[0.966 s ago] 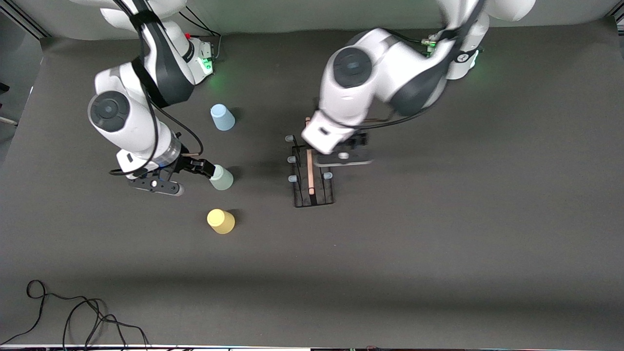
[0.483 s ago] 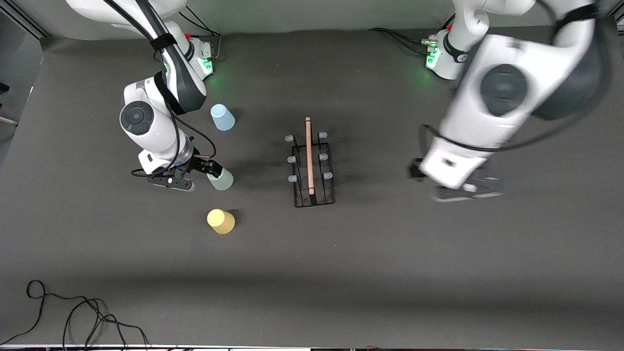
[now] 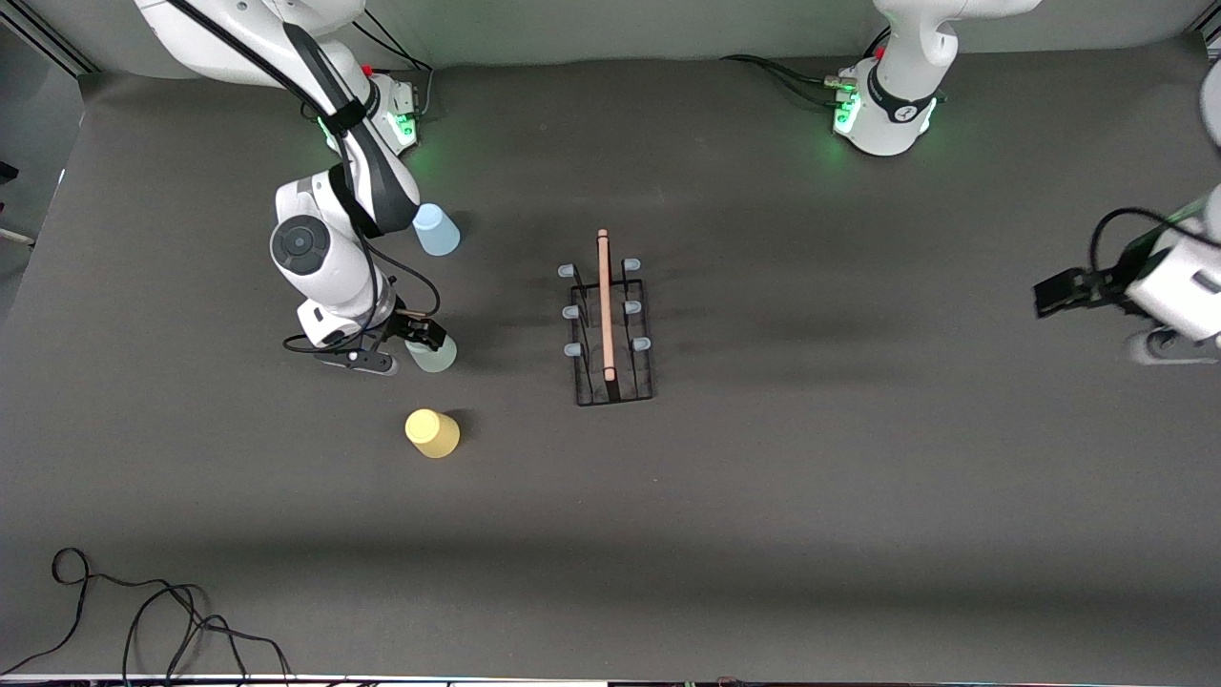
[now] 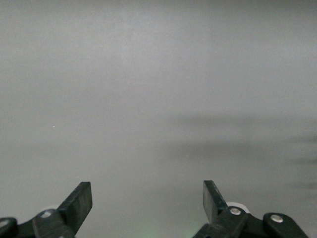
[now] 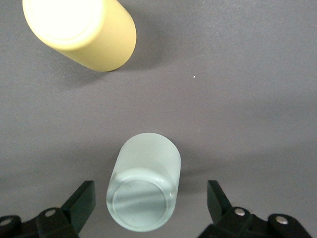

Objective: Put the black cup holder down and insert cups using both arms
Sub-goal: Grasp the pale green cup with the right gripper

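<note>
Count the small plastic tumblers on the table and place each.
3. The light blue plastic tumbler is farthest from the front camera, the pale green plastic tumbler sits between the right gripper's open fingers, the yellow plastic tumbler nearest. None looks hidden.

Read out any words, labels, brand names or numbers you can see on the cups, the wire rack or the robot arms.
None can be read.
The pale green plastic cup, yellow plastic cup and light blue plastic cup are plain.
The black wire cup holder bears no label.
No lettering shows on the white arms.
</note>
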